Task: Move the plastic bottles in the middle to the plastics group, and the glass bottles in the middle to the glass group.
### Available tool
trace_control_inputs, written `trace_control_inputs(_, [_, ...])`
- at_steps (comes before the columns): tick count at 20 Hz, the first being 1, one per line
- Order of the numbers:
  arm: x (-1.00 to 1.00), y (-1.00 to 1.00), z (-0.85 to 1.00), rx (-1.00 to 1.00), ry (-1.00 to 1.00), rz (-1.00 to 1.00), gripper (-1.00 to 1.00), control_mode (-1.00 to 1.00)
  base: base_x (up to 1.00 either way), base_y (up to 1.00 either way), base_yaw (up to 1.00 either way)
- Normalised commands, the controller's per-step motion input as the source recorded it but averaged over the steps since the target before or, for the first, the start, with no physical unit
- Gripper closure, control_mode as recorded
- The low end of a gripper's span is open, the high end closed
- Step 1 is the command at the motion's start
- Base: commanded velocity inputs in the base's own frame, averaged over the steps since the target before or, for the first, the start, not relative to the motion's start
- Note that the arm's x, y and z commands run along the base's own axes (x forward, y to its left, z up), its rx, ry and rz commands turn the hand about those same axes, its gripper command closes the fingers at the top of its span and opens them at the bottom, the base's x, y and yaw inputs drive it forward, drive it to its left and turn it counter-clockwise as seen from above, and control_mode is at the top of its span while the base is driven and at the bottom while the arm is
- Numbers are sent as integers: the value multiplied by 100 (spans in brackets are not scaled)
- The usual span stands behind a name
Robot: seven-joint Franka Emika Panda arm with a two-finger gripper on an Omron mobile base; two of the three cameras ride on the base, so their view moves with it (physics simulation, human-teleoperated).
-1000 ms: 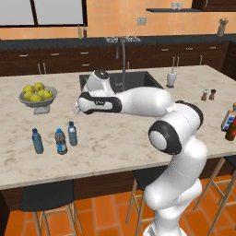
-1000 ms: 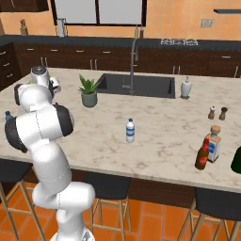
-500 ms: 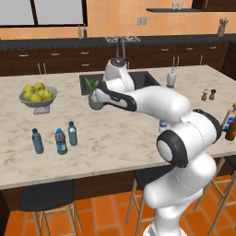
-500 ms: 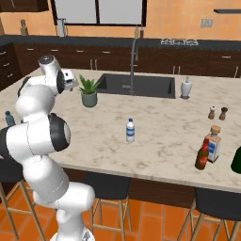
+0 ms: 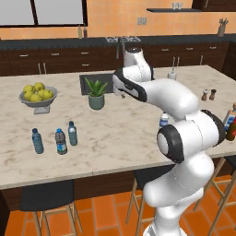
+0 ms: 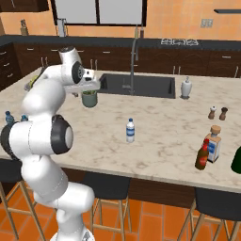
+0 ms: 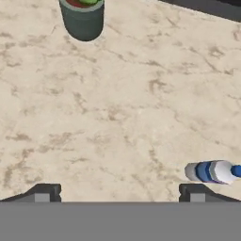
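The counter (image 5: pixel 120 133) is a wide marble-topped island with a dark sink (image 6: pixel 136 84) set in its far side. The white arm (image 5: pixel 161 92) reaches up over it, and its jaws (image 7: pixel 119 192) hang above bare marble, spread wide with nothing between them; the two dark fingertips (image 7: pixel 44 192) stand far apart at the bottom of the hand view.

A fruit bowl (image 5: pixel 38 97) of yellow-green fruit sits toward the left end, and a potted plant (image 5: pixel 96 94) stands just in front of the sink. At the right end stand the pale bottle (image 6: pixel 214 143) and, just beside it, the brown bottle (image 6: pixel 202 155) with its red neck. Further back on that side are two small shakers (image 6: pixel 217 113).

Near the left front edge three small bottles stand in a row: a teal bottle (image 5: pixel 37 141), a grey bottle (image 5: pixel 60 141) and a clear bottle (image 5: pixel 72 133), close together. One water bottle (image 6: pixel 130 130) with a blue cap stands alone in the middle of the counter, well apart from both groups; in the hand view it lies near the right fingertip.
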Motion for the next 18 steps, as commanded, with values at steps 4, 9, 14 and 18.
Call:
trace_control_inputs(4, [1, -100, -9, 15, 32, -49, -100, -100, 0, 0, 0])
trace_control_inputs(9, [3, -100, -8, 19, 18, -44, -100, -100, 0, 0, 0])
trace_control_inputs(14, [3, -92, -7, 19, 19, -40, -100, -100, 0, 0, 0])
trace_control_inputs(18, [0, -65, -55, 7, 17, -24, -100, -100, 0, 0, 0])
